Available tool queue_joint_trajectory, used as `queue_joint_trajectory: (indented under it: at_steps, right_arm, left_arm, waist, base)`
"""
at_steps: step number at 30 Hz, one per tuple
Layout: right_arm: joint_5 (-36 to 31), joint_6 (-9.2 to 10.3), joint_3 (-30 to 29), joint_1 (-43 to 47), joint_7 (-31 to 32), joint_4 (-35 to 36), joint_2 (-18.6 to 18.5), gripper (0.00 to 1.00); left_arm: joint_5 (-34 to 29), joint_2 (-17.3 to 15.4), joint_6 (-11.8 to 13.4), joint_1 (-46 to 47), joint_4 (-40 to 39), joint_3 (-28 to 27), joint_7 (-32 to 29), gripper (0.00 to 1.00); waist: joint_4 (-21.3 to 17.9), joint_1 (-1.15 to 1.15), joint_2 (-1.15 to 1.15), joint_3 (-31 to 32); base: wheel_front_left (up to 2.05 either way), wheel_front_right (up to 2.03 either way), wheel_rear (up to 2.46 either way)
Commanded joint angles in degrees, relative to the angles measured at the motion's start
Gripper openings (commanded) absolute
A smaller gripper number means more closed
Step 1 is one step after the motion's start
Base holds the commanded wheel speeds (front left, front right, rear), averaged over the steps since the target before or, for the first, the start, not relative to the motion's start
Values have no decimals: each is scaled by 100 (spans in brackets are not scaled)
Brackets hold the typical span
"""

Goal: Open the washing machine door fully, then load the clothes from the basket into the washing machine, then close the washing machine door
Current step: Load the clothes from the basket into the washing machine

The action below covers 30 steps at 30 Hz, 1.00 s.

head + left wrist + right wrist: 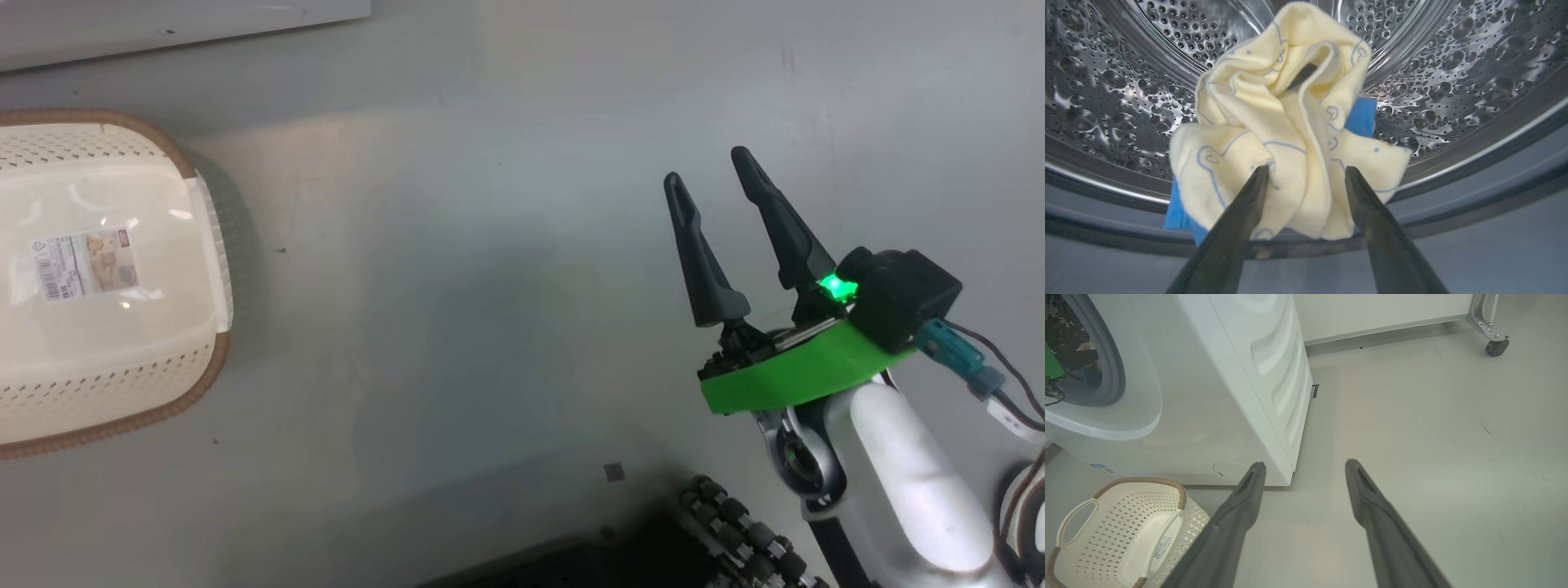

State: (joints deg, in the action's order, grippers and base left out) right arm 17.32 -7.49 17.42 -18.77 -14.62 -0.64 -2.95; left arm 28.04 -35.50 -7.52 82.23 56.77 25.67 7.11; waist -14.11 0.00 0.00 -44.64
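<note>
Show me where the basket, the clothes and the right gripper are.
the basket [65, 117], head view, on its brown rim.
the clothes [1290, 134], left wrist view, on the cream fabric.
the right gripper [705, 163], head view, between its fingertips.

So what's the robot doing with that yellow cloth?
It is loading laundry. The left gripper reaches into the washing machine, at its steel drum, fingers spread either side of a cream-yellow cloth with blue trim that sits at the drum's front edge. The basket on the floor holds nothing but its label. The right gripper hangs open over the floor, holding nothing.
</note>
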Motion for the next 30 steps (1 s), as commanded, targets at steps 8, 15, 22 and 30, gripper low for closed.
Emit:
queue_joint_trajectory:
  at_steps: [8, 15, 22, 30]
  right_arm:
    - [128, 0, 180, 52, -38, 244, 7, 100]
    - [176, 0, 204, 43, -38, 284, 7, 100]
    - [214, 0, 226, 21, -38, 407, 7, 100]
    - [339, 0, 364, -62, -38, 522, 7, 100]
  left_arm:
    - [-49, -204, 4, 647, 413, 253, -240, 100]
    - [77, -265, 4, 820, 487, 459, -271, 0]
    - [17, -694, 4, 1473, 56, 1084, -338, 0]
    - [404, -1234, 4, 2663, -553, 1945, -552, 0]
  waist:
    - [-120, 0, 0, -127]
    - [-169, 0, 0, -187]
    - [-203, 0, 0, -475]
    - [-301, 0, 0, -895]
  base:
    - [0, 0, 0]
    - [0, 0, 0]
    - [0, 0, 0]
    - [0, 0, 0]
